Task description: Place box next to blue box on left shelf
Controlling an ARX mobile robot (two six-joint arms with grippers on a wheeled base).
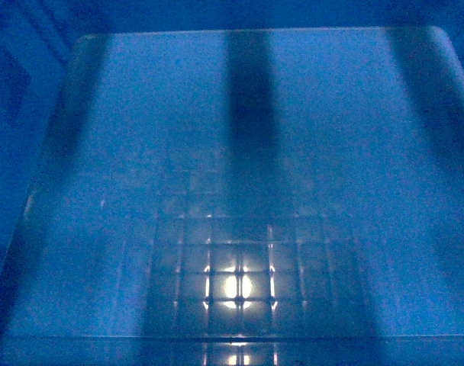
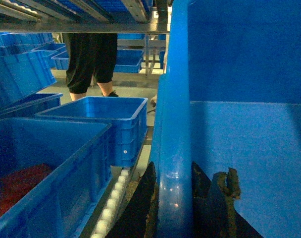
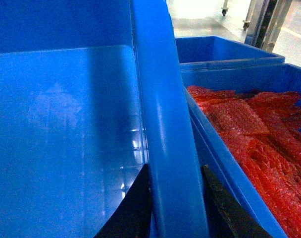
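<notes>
Carried between both arms: the box (image 1: 240, 152), its translucent ribbed floor filling the head view, light glowing through the grid.

Left gripper (image 2: 174, 198) clamped on the box's left wall, one dark finger outside the rim, the other inside. Right gripper (image 3: 175, 203) clamped likewise on the opposite wall, fingers straddling the rounded rim. Both closed on plastic, no gap visible at the pads.

Left of the left gripper and lower: a roller track (image 2: 113, 198), then a near blue crate (image 2: 51, 168) with something red inside, and ahead of that another blue crate (image 2: 103, 121), empty. Further ahead, the legs of a standing person (image 2: 91, 62). Right of the right gripper, just beside the held wall: a crate full of red bubble wrap (image 3: 259, 144), another blue bin (image 3: 225, 49) ahead of it.

Handling, as a judgement: stiff moulded plastic, empty, so probably light for its bulk, yet wide and awkward. Smooth glossy walls, likely slippery; thin pinches on the rim apt to let the box pivot or sag if the arms drift apart or out of level. Best hold: opposite rims, mid-length, as now, with both sides kept at equal height. Not fragile; knocks against neighbouring crates more a risk to alignment than to the box.
</notes>
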